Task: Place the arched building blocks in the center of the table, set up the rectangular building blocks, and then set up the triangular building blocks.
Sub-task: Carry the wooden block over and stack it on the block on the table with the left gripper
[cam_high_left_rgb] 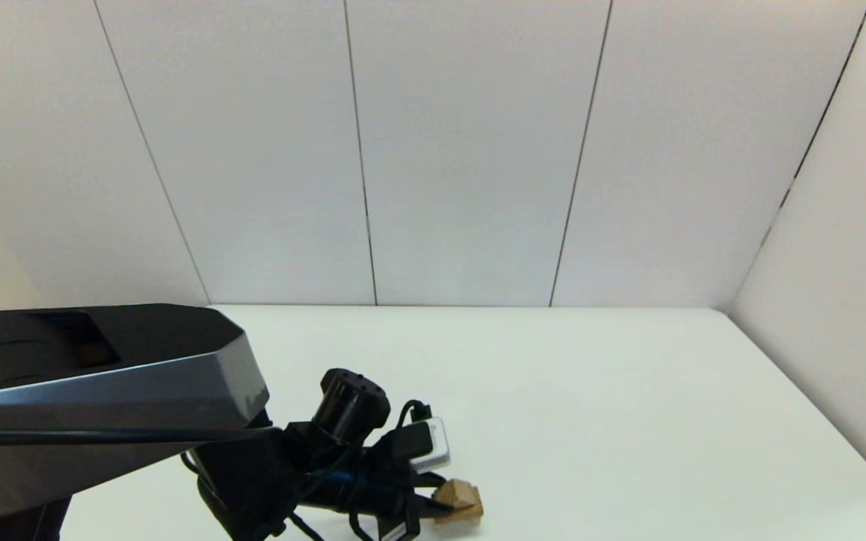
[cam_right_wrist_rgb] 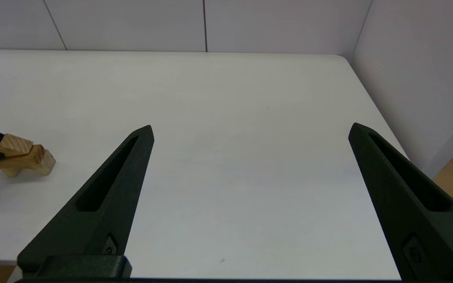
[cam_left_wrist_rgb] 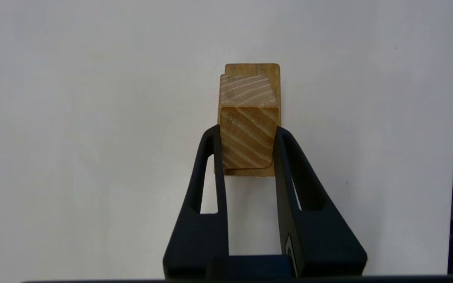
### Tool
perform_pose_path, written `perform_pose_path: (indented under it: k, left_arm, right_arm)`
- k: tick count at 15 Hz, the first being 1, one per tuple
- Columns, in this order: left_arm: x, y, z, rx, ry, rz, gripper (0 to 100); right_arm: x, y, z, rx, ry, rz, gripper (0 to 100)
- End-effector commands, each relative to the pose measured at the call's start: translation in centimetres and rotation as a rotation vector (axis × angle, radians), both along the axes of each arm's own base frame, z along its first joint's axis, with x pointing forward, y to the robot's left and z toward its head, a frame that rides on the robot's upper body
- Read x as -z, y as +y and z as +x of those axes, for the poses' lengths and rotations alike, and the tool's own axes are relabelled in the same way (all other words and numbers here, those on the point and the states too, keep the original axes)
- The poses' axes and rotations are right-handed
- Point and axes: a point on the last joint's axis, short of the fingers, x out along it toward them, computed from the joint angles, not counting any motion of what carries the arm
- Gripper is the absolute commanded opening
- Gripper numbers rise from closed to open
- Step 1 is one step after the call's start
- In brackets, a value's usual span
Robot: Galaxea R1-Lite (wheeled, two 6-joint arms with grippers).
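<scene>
Near the counter's (cam_high_left_rgb: 591,391) front edge, the left gripper (cam_left_wrist_rgb: 248,135) is closed narrowly on the triangular building blocks (cam_left_wrist_rgb: 249,129), its 2 fingers (cam_left_wrist_rgb: 214,157) pressing the wedge's sides. The wedge sits on top of the arched building blocks (cam_right_wrist_rgb: 34,163), which stand on the counter. Whether a slab lies between them cannot be told. The right gripper (cam_right_wrist_rgb: 250,129) hovers wide open above the counter, holding nothing.

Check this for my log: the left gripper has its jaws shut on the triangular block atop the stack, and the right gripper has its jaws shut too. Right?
Not quite. The right gripper has its jaws wide open over bare table, as the right wrist view shows. The left gripper does have its jaws shut on the triangular block atop the stack.
</scene>
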Motion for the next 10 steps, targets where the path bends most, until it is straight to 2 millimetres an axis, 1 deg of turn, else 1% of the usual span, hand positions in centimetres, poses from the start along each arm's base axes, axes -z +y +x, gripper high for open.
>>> perform_pose_path:
  k: [1,6,10]
  left_arm:
    - [-0.09,-0.11,0.15,0.004,-0.009,-0.007,0]
    - [-0.34,-0.11,0.05,0.006,-0.012,-0.011,0]
    - [-0.76,-0.55,-0.45,0.024,-0.016,-0.014,0]
  right_arm:
    - [-0.01,0.0,0.01,0.0,0.001,0.0,100]
    - [-0.01,0.0,0.01,0.0,0.001,-0.002,100]
    - [0.01,0.0,0.01,0.0,0.003,0.0,100]
